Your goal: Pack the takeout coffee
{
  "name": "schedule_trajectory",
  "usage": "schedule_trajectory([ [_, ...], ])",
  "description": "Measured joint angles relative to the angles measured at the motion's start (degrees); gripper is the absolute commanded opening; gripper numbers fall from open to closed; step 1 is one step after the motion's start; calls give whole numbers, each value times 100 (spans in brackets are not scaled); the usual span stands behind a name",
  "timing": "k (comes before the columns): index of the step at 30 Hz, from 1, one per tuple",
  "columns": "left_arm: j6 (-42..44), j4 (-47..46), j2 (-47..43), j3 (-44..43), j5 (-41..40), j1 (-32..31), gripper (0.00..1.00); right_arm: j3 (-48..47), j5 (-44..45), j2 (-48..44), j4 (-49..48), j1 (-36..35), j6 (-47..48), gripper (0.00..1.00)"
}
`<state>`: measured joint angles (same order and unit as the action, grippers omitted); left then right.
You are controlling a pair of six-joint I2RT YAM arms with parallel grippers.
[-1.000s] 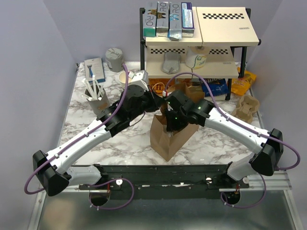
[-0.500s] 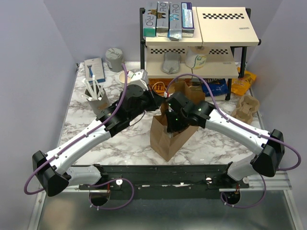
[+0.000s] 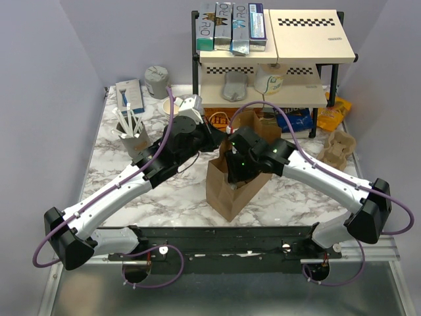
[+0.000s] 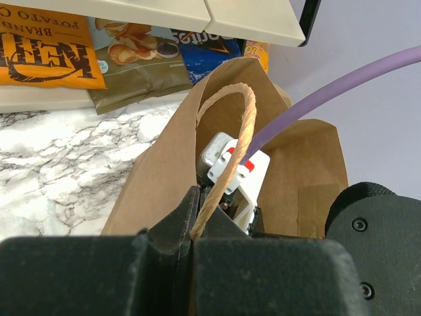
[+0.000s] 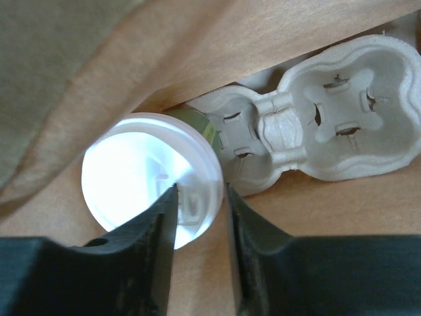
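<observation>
The takeout coffee (image 5: 141,174), seen from above by its white round lid with a strip of green side, stands in a pulp cup carrier (image 5: 329,128) at the bottom of the brown paper bag (image 3: 230,187). My right gripper (image 5: 200,194) reaches down inside the bag and is open: one finger lies over the lid, the other just beyond its rim, with a gap between them. My left gripper (image 4: 192,230) is shut on the bag's twisted paper handle (image 4: 247,125), holding it up at the bag's mouth. The top view hides the cup.
Behind the bag stands a black-framed shelf rack (image 3: 276,62) with snack bags (image 3: 289,118) under it. A grey cup of white sticks (image 3: 131,135) is at the left, another pulp carrier (image 3: 337,148) at the right. My right wrist (image 4: 230,168) fills the bag's opening.
The right gripper's jaws have spread apart inside the bag, coming off the coffee cup. The left gripper has kept its hold on the handle.
</observation>
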<state>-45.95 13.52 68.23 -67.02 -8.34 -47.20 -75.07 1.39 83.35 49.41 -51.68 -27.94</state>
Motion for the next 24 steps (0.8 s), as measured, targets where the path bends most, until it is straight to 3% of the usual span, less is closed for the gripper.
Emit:
schedule_trajectory([
  [24, 2, -50, -7, 0, 151, -7, 0, -643, 789, -730, 44, -31, -205, 71],
])
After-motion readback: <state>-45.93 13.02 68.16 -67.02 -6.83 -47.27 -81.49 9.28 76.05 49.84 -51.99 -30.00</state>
